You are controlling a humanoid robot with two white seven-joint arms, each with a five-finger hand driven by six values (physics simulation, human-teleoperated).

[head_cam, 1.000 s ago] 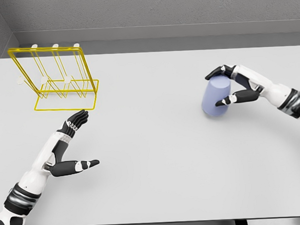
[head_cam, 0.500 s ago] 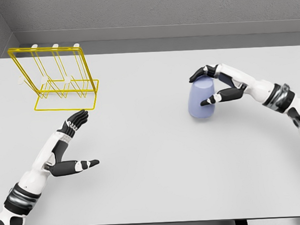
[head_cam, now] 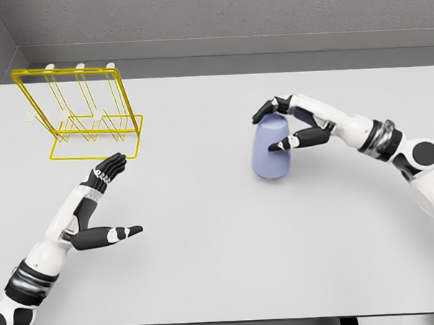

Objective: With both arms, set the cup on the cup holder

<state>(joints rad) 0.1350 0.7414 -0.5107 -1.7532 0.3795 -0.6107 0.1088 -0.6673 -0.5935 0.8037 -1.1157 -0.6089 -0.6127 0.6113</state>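
Observation:
A pale blue cup stands upside down near the middle of the white table. My right hand is wrapped around its top, fingers behind and thumb in front. The yellow wire cup holder with white pegs stands at the far left of the table. My left hand hovers open in front of the holder, fingers stretched out and thumb pointing right, holding nothing.
Grey walls run behind the table and along its left side. The table's front edge runs along the bottom of the view.
My right hand has carried the cup leftward across the table toward the middle. The left hand has shifted only slightly.

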